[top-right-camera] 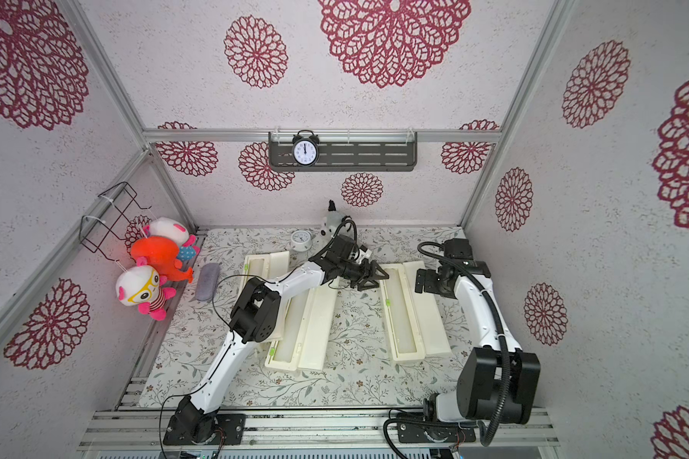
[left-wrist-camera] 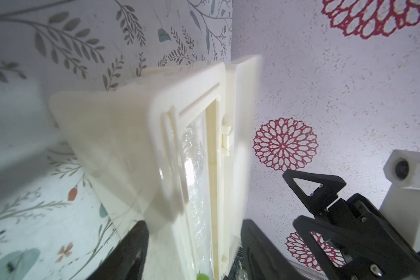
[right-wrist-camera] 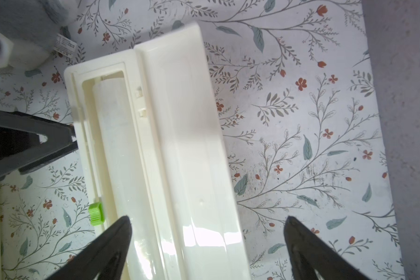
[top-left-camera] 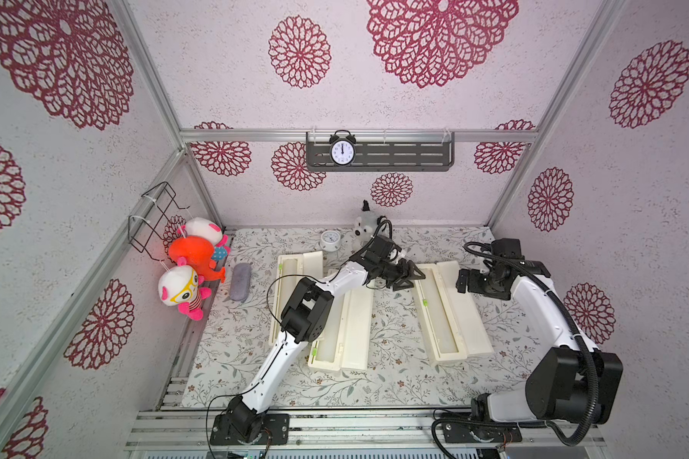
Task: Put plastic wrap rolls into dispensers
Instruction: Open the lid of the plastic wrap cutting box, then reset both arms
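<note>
Wide-apart black fingers of the right gripper (right-wrist-camera: 207,218) hover over an open cream-white plastic dispenser box (right-wrist-camera: 184,145), a glossy translucent wrap roll (right-wrist-camera: 114,145) lying inside. Its rim meets the left gripper (top-left-camera: 414,276), blur hiding whether that clamps.

Grey pouch (top-left-camera: 240,282) beside plush toys (top-left-camera: 191,274)

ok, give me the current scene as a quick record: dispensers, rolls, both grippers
dispensers: right dispenser, middle dispenser, left dispenser; all lids open, on the floral mat
roll: in right dispenser's tray; other trays unclear
left gripper: at right dispenser's far end; grip unclear
right gripper: open, empty, above same dispenser
</note>
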Controlling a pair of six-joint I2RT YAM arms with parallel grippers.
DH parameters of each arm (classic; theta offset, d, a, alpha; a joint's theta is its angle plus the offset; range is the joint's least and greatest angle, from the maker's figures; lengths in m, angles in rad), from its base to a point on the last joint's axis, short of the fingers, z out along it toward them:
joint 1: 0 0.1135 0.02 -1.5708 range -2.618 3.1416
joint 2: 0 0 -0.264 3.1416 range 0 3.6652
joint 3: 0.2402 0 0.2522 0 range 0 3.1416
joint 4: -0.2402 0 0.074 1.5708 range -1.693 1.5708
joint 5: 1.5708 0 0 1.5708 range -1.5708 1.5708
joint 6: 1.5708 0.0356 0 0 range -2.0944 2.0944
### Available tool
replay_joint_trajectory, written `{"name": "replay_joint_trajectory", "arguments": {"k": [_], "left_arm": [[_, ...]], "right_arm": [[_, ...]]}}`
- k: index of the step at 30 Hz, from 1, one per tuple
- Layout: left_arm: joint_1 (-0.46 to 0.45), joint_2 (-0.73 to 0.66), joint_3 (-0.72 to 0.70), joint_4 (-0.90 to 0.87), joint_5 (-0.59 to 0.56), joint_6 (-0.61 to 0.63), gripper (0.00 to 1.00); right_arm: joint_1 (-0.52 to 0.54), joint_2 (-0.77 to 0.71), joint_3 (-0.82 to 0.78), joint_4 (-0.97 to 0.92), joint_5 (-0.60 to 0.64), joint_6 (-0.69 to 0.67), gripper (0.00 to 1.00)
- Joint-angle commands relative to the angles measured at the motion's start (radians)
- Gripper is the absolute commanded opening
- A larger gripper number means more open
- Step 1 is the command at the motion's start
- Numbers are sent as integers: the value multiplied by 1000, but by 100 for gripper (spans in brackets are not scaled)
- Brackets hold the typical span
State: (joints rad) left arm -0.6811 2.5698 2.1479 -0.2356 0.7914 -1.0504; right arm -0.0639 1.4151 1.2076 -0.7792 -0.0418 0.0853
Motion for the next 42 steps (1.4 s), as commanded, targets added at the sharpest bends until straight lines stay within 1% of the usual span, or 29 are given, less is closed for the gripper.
{"name": "replay_joint_trajectory", "arguments": {"k": [1, 7, 10, 14, 16, 19, 23, 25, 28, 31, 34, 36, 38, 40, 42], "left_arm": [[13, -59, 25, -26, -27, 71, 65], [31, -129, 12, -63, -70, 146, 68], [44, -176, 11, -121, -105, 217, 72], [81, -258, -14, -195, -168, 328, 76], [109, -312, -57, -211, -208, 370, 78], [172, -413, -173, -198, -245, 409, 81], [265, -580, -346, -199, -331, 490, 85], [307, -687, -445, -197, -393, 545, 88], [366, -793, -595, -162, -519, 630, 95], [440, -899, -788, -30, -637, 689, 100], [525, -995, -972, 125, -740, 723, 98], [589, -1029, -1063, 201, -815, 749, 98], [642, -1047, -1128, 252, -835, 761, 98], [677, -1070, -1201, 326, -873, 771, 98], [706, -1100, -1316, 470, -944, 788, 98]], "right_arm": [[3, -43, -6, 30, -26, 24, 99], [3, -80, -43, 111, -43, 46, 99], [3, -125, -81, 191, -33, 66, 99], [4, -198, -159, 362, -86, 87, 99], [7, -218, -198, 429, -101, 94, 99], [24, -222, -241, 497, -87, 91, 99], [63, -227, -304, 590, -46, 77, 99], [92, -237, -357, 672, -12, 65, 99], [128, -246, -440, 803, 60, 31, 99], [131, -240, -525, 941, 139, 11, 99], [129, -238, -601, 1075, 173, -39, 99], [127, -238, -649, 1169, 213, -55, 99], [113, -235, -685, 1235, 233, -60, 99], [93, -225, -709, 1274, 238, -59, 99], [78, -214, -741, 1329, 247, -60, 99]]}}
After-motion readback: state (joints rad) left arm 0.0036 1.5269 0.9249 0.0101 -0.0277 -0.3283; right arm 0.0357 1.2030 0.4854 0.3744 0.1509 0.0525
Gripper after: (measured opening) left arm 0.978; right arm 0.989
